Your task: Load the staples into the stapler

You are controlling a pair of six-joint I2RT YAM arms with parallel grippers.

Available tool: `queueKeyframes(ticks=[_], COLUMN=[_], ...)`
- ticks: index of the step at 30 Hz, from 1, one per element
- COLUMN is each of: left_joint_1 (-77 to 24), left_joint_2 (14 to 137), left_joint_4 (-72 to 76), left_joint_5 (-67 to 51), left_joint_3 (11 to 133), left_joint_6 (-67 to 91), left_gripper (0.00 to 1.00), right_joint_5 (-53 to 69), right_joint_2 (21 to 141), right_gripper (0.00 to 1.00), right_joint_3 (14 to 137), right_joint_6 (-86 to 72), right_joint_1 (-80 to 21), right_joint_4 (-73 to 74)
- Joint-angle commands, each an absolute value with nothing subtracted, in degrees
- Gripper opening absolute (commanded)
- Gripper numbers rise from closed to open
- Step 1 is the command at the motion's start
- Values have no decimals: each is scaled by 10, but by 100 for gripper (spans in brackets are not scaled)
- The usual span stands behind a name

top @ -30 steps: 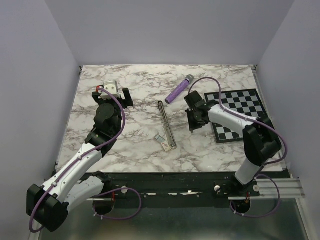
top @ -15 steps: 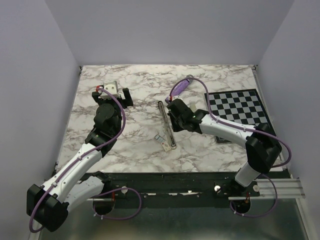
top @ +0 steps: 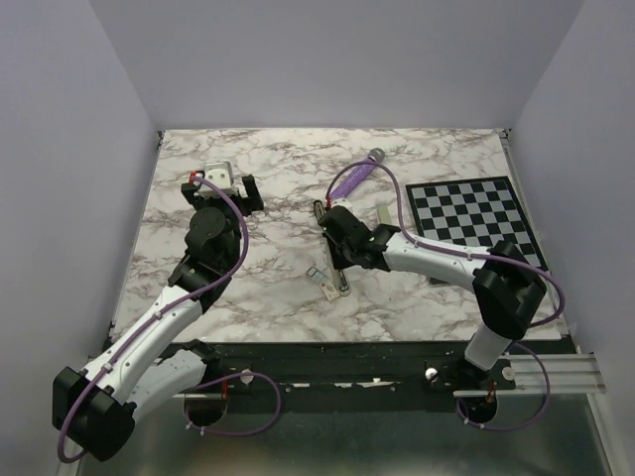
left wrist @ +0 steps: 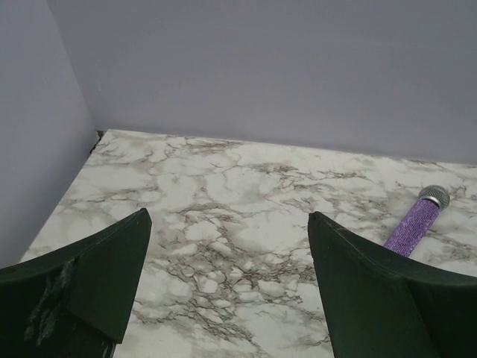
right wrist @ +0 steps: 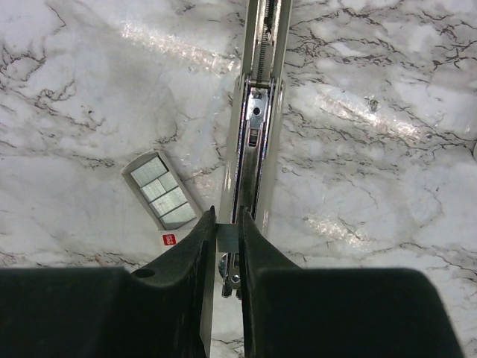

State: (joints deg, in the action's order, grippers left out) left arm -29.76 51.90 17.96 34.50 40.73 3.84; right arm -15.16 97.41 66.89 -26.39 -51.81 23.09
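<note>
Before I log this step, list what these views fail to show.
Right wrist: the right gripper covers the near end of the stapler, so whether the pinched grey staple strip meets the rail is unclear; the far end runs off the top edge.
Top external: that arm's wrist hides the fingertips and strip.
Left wrist: a finger of the left gripper hides the lower end of the purple microphone.

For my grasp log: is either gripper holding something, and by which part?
The right gripper pinches a small grey staple block by its two sides, above the open stapler. The left gripper is open, holding nothing.
</note>
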Motion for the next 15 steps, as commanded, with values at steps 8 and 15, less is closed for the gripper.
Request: queueKeyframes(ticks=[8,15], left_joint_1=[-301,-301], left_joint_2=[513,512], left_joint_4=[195,196], left_joint_5=[358,356], left_joint_3=[400,400], left_joint_6=[33,33], left_gripper=[94,94], right_joint_5=[-189,-189], right_joint_2=[1000,1011], right_gripper=[22,22], right_joint_3=[664,668], right_joint_6=[-285,-286], right_joint_1=[-526,-525], right_joint_4=[221,222])
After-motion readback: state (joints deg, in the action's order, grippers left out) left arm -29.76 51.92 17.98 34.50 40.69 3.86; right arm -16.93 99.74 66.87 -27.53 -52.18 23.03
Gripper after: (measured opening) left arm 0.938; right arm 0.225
